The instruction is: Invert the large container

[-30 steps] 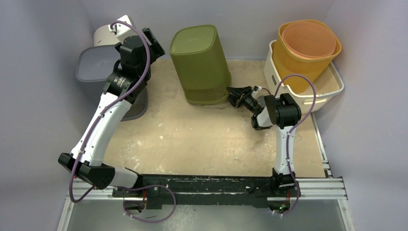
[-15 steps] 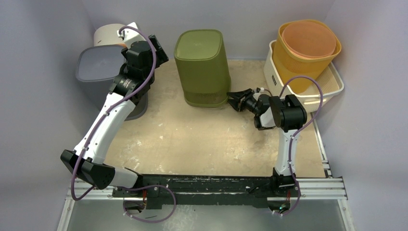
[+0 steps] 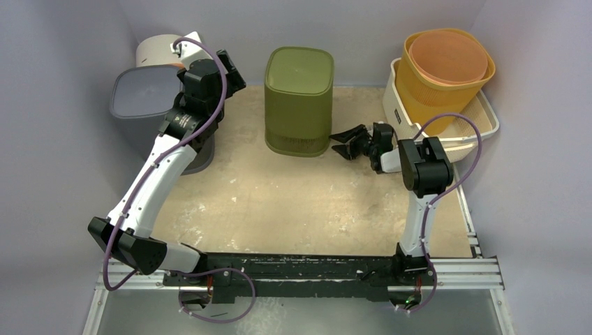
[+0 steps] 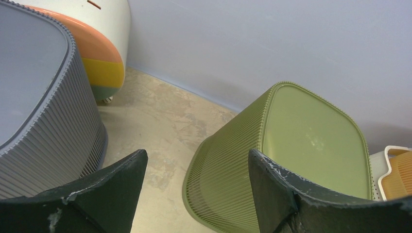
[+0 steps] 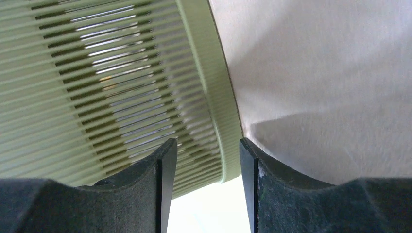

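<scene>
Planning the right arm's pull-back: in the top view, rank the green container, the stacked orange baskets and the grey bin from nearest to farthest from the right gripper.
1. green container, just left of the right gripper.
2. stacked orange baskets, back right corner.
3. grey bin, far left side.

green container (image 5: 97, 73) blurred and edge-cropped in the right wrist view, grey bin (image 3: 138, 94) partly behind left arm (image 3: 157, 171)

The large container (image 3: 299, 101) stands at the rear centre of the table (image 3: 279, 202). The left claw (image 3: 227, 70) is to its left and the right claw (image 3: 347, 142) near its right side. A bin (image 3: 143, 94) sits at the left edge with a drum (image 3: 155, 49) behind it; at the right rear, a basket (image 3: 447, 70) rests in a crate (image 3: 482, 129).
</scene>
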You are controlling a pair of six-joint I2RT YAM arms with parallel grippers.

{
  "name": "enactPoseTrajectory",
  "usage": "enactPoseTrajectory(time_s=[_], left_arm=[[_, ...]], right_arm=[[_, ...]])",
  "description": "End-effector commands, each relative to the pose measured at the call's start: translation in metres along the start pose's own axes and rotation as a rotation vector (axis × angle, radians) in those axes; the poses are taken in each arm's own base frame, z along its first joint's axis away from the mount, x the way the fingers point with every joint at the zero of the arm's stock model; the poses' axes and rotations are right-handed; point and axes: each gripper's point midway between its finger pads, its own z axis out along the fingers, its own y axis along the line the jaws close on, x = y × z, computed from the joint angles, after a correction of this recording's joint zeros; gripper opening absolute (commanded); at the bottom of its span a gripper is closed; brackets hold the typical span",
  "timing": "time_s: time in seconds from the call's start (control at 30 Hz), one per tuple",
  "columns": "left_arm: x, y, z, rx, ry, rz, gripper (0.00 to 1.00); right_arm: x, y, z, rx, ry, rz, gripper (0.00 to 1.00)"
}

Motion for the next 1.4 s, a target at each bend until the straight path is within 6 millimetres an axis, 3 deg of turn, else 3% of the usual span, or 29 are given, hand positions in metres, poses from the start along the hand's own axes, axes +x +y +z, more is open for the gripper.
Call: enactPoseTrajectory(time_s=[0.0, 0.2, 0.4, 0.5, 0.6, 0.8, 1.0, 1.23, 1.37], left_arm=[[-0.018, -0.011, -0.008, 0.054, -0.048, -0.052, 0.73], [-0.021, -0.012, -0.013, 0.074, -0.046, -0.039, 0.73], [-0.02, -0.015, -0.017, 0.095, -0.021, -0.006, 0.73], [-0.02, -0.019, -0.019, 0.12, -0.01, 0.01, 0.73], [-0.02, -0.02, -0.02, 0.129, -0.004, 0.015, 0.73], [-0.022, -0.022, -0.023, 0.145, -0.009, 0.021, 0.73], [-0.024, -0.025, -0.026, 0.17, -0.015, 0.005, 0.73], [-0.02, -0.029, -0.024, 0.187, -0.011, -0.005, 0.73], [-0.015, -0.029, -0.021, 0.189, -0.005, -0.003, 0.73]], right_arm=[[-0.031, 0.006, -0.01, 0.201, -0.071, -0.249, 0.53], [-0.044, 0.008, -0.019, 0.336, -0.075, -0.418, 0.52], [-0.026, 0.012, -0.027, 0.443, -0.021, -0.552, 0.52], [-0.015, 0.021, -0.022, 0.441, 0.003, -0.608, 0.52], [-0.008, 0.04, -0.004, 0.401, 0.026, -0.65, 0.52], [0.016, 0.073, 0.056, 0.289, 0.107, -0.704, 0.52], [0.062, 0.114, 0.104, 0.104, 0.234, -0.705, 0.52], [0.122, 0.152, 0.125, -0.133, 0.383, -0.704, 0.52], [0.133, 0.164, 0.125, -0.203, 0.406, -0.716, 0.56]])
